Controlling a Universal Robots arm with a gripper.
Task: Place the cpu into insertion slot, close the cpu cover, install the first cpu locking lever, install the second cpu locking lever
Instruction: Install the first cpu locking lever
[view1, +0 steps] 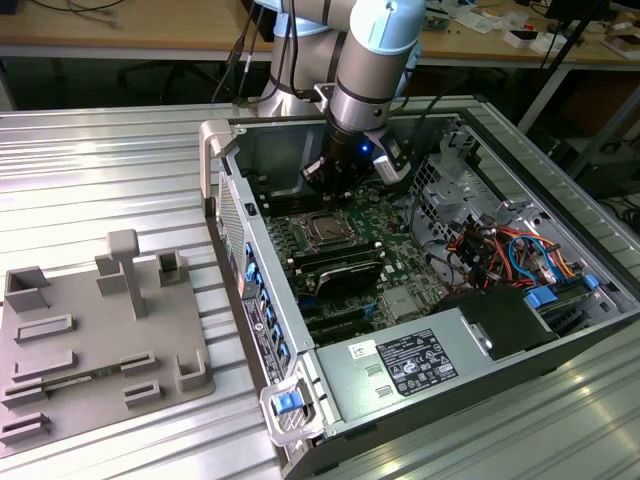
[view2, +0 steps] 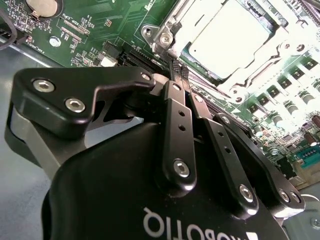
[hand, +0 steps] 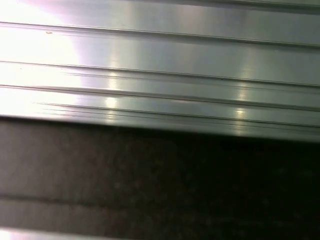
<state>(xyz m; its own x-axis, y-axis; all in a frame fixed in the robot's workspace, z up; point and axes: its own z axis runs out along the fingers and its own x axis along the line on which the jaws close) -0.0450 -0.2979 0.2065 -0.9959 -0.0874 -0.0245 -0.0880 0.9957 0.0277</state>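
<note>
The black two-fingered hand (view2: 177, 70) is clenched, tips pressed together right at one corner of the small square black insertion slot with its silvery rim (view1: 306, 230). Whether a thin locking lever is pinched between them I cannot tell. The flat silver-grey square cpu (view2: 227, 40) lies in that slot, and the shiny metal cpu cover with its square window (view2: 167, 32) seems to lie down around it. Around them spreads the green circuit board (view2: 100, 25), inside the open grey computer case (view1: 230, 200) on the ribbed aluminium desk (view1: 100, 170)

The likely trouble: the tips sit so close to the frame's corner that a sideways slip could scrape the board, or let a sprung lever snap free before it hooks. The second wrist view gives tips and socket corner close up. The exterior view gives the arm's reach into the case and a grey fixture plate (view1: 90, 330) beside it. The first wrist view offers neither — just ribbed metal above a dark band
</note>
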